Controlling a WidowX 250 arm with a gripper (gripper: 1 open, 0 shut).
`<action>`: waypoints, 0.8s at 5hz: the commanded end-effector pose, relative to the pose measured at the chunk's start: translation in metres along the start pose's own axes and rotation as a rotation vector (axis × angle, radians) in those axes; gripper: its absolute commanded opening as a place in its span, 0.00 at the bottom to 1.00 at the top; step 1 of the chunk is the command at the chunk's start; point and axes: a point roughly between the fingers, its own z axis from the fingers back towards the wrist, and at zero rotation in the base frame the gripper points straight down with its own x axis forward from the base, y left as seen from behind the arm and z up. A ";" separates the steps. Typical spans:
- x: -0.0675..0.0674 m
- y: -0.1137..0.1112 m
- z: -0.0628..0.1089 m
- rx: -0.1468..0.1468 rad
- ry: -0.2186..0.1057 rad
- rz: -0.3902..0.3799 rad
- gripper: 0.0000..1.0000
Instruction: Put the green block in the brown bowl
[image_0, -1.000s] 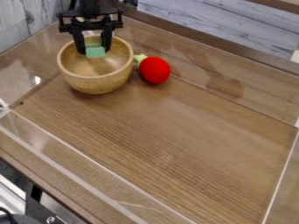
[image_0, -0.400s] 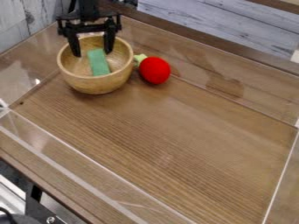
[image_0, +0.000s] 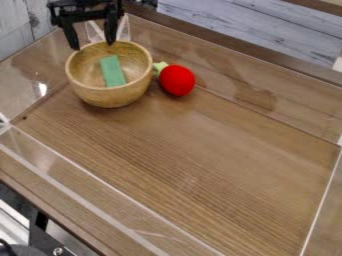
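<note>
Green block (image_0: 112, 70): lying inside the brown bowl (image_0: 124, 96), apparently on its floor. Claw (image_0: 92, 42): spread wide, nothing in its grip, at the bowl's far rim. Bowl: on the table (image_0: 201, 170), red ball (image_0: 177, 80) just beside it. Placement judged complete. Risk: a low or sideways withdrawal could catch the rim, dragging or tipping the bowl.

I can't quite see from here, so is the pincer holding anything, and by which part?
Nothing is held; the pincer is open, and the green block lies in the brown bowl.
</note>
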 end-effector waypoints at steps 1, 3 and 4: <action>0.001 -0.015 0.033 -0.044 -0.077 0.014 1.00; 0.006 -0.018 0.030 -0.021 -0.072 0.120 0.00; 0.006 -0.019 0.020 -0.007 -0.073 0.122 0.00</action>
